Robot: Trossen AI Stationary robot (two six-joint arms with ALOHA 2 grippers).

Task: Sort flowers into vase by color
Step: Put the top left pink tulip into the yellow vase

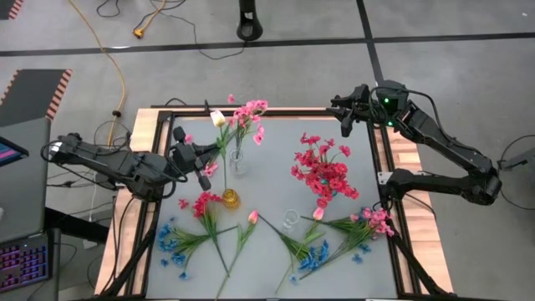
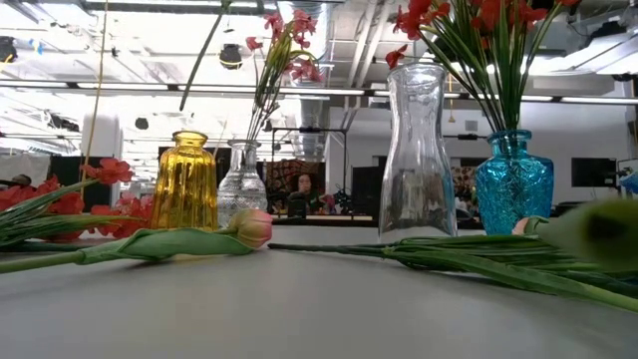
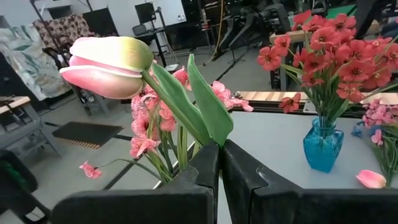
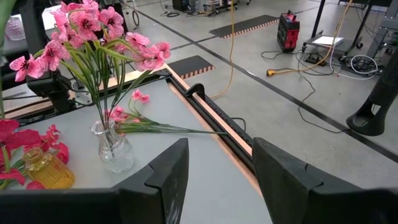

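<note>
My left gripper (image 1: 203, 165) is shut on a pink tulip (image 3: 106, 65) held in the air near a small clear vase (image 1: 238, 160) of light pink flowers (image 1: 249, 113). A blue vase (image 3: 322, 146) holds red-pink flowers (image 1: 324, 167). A yellow vase (image 1: 230, 199) and a tall clear vase (image 1: 290, 219) stand empty. Blue sprigs (image 1: 173, 242), red sprigs (image 1: 204, 205), pink sprigs (image 1: 374, 221) and two tulips (image 1: 251, 218) lie flat on the table. My right gripper (image 4: 217, 174) waits open above the far right corner. My left gripper pinches the tulip's green stem (image 3: 208, 142), where a leaf joins it, between its two fingers (image 3: 239, 171). The fingers reach in about level from the table's left side. The tulip is lifted clear and slants up beyond the fingertips, bud uppermost.
A wooden frame (image 1: 150, 117) borders the grey table top. A single pink sprig (image 4: 134, 121) lies beside the small clear vase near the far edge. Cables run over the floor beyond the table. Bare table shows between the vases in the middle.
</note>
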